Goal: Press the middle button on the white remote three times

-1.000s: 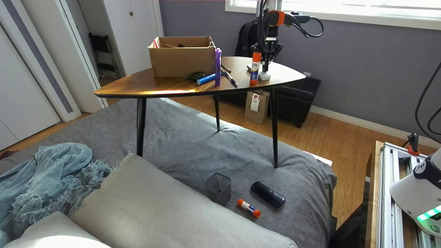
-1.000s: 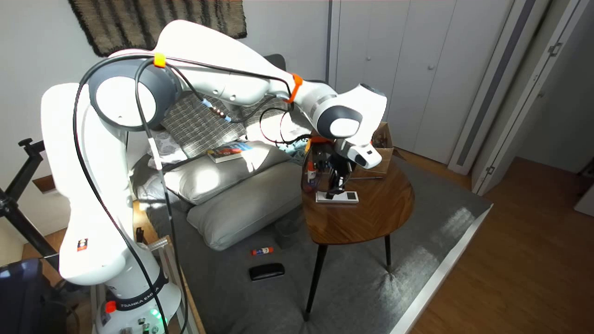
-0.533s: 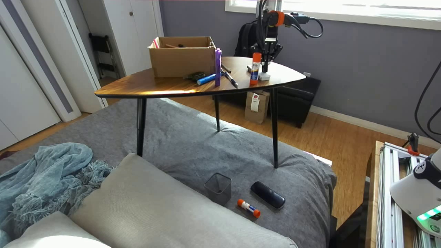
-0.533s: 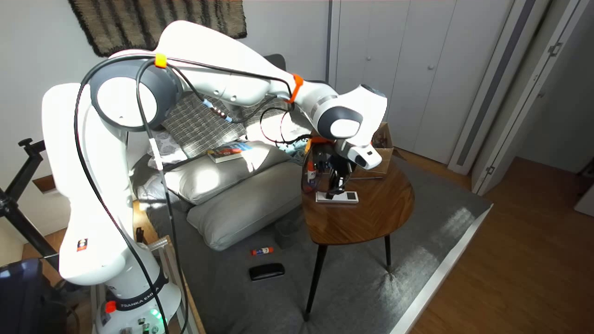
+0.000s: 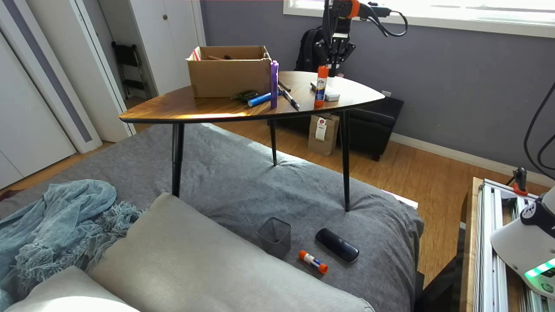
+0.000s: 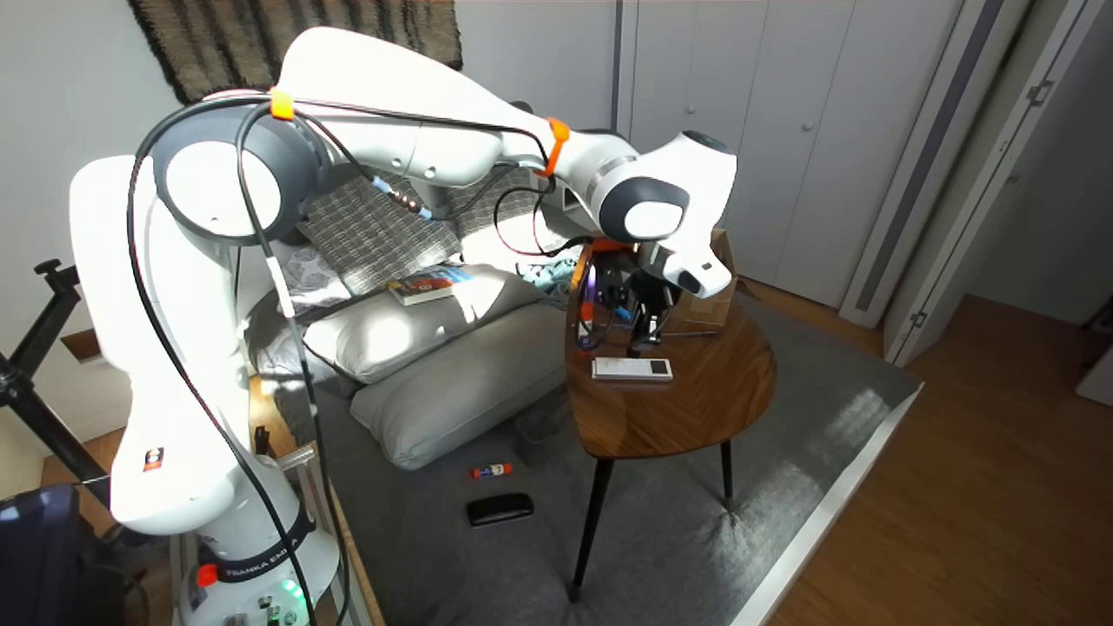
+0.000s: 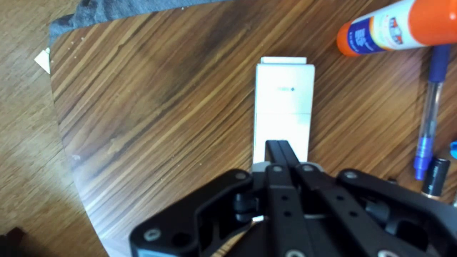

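Your white remote [image 6: 632, 369] lies flat on the wooden surface [image 6: 687, 417], with a dark square panel [image 6: 660, 367] at one end. In the wrist view a thin line crosses its bright face and small dark marks sit past that line; you cannot make out the middle button there. Your gripper [image 7: 277, 142] points down over the remote, and in an exterior view you can see a gap between it and the remote. Your jaws are together, meeting along a straight seam, and in the wrist view they cover part of the remote.

An orange-capped glue stick [image 5: 321, 86] stands upright just beside the remote; in an exterior view it hides some of the remote from you. Farther out from the remote, on the glue stick's side, you have a clear-barrelled pen [image 7: 431, 110] and a black cylinder [image 7: 436, 176], then an upright purple marker [image 5: 274, 84] and a blue cylinder [image 5: 260, 99] on its side. Well apart from the remote, an open cardboard box [image 5: 230, 78] rests on the same surface.

Your white arm [image 6: 417, 96] stretches out to end above the remote. Lower than the remote you can see a gray cushion [image 6: 469, 374] and, on a gray cover [image 5: 225, 164], a second glue stick [image 5: 313, 261] on its side, a glossy black case [image 5: 337, 245] and a mesh cup [image 5: 275, 237].
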